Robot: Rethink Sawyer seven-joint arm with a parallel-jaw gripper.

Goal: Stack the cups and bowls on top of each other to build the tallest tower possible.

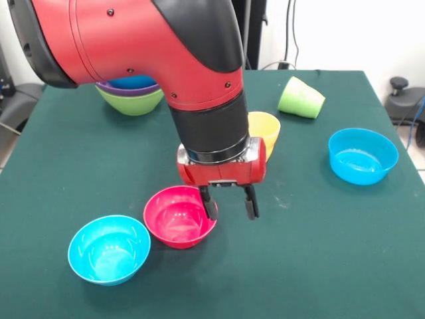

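My gripper [230, 209] is open, low over the table, with one fingertip [210, 209] at the right rim of the small red bowl [176, 216]; whether it touches I cannot tell. A small cyan bowl [108, 250] sits left of the red one. A blue bowl [362, 157] sits at the right. The yellow-orange cup [267, 127] stands behind the gripper, partly hidden. The light green cup [301, 98] lies on its side at the back. The tower [131, 100] at the back left shows a lime green base, a purple rim and blue inside, partly hidden by the arm.
The red and black arm [153, 40] fills the upper left and hides part of the table's back. The dark green table [312, 252] ends at the right edge near the blue bowl. A black stand [401, 93] is off the table at the right.
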